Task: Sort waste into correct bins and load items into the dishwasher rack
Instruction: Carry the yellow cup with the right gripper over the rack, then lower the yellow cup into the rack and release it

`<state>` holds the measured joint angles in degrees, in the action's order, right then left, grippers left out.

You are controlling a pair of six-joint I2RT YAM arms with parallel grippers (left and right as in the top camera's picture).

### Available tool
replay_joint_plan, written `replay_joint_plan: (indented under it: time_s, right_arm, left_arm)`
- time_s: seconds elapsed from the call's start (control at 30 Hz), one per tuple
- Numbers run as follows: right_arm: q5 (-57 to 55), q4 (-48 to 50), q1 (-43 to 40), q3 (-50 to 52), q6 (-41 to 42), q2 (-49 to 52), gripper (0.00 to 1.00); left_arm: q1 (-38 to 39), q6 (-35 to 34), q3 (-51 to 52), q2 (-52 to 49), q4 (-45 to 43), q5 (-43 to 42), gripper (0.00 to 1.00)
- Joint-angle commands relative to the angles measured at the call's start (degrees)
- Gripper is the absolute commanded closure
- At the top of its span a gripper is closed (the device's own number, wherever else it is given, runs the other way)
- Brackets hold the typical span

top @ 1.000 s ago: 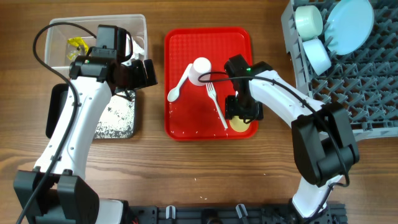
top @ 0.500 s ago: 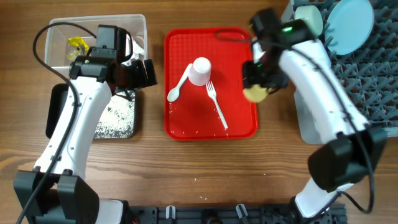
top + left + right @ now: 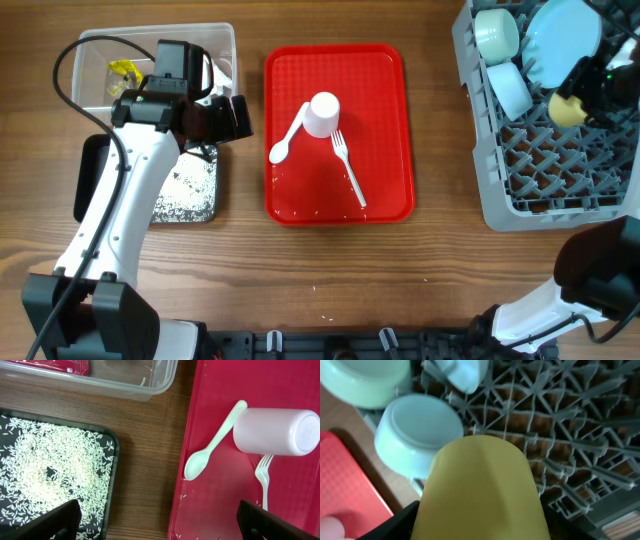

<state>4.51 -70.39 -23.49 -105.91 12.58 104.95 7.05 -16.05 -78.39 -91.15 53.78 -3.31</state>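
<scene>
My right gripper (image 3: pixel 575 103) is shut on the yellow cup (image 3: pixel 566 109) and holds it over the grey dishwasher rack (image 3: pixel 500 205), beside two light-blue bowls (image 3: pixel 508 88) and the plate (image 3: pixel 562 38). The cup fills the right wrist view (image 3: pixel 480 490). The pale pink cup (image 3: pixel 321 114) stands upside down on the red tray (image 3: pixel 385 75) with the white spoon (image 3: pixel 288 140) and fork (image 3: pixel 349 169). My left gripper (image 3: pixel 155 522) is open, hovering between the black tray (image 3: pixel 90 180) with rice grains (image 3: pixel 50 465) and the red tray. The clear tub (image 3: pixel 222 36) holds a yellow wrapper (image 3: pixel 122 73).
A red wrapper (image 3: pixel 55 364) lies in the tub in the left wrist view. A few rice grains are scattered on the red tray's near part (image 3: pixel 210 510). Bare wooden table lies in front of the trays.
My right arm lifted the yellow cup off the red tray's right edge and carried it right and away to above the rack. The left arm has not moved.
</scene>
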Motion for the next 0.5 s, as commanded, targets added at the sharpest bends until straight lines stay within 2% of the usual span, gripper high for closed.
replay_joint_plan:
  time_s: [0.0, 0.13, 0.47]
  right_arm:
    - [-3.67, 1.68, -0.37, -1.01, 1.14, 1.62, 0.38]
    - [-8.59, 2.23, -0.76, -1.01, 1.16, 5.29, 0.37]
    - [-9.03, 5.51, -3.89, -0.92, 1.53, 12.48, 0.38]
  left_arm:
    - [-0.15, -0.72, -0.26, -0.37, -0.13, -0.68, 0.0]
    - [-0.15, -0.74, -0.26, -0.37, -0.13, -0.68, 0.0]
    - [-0.15, -0.74, -0.26, -0.37, -0.13, -0.68, 0.0]
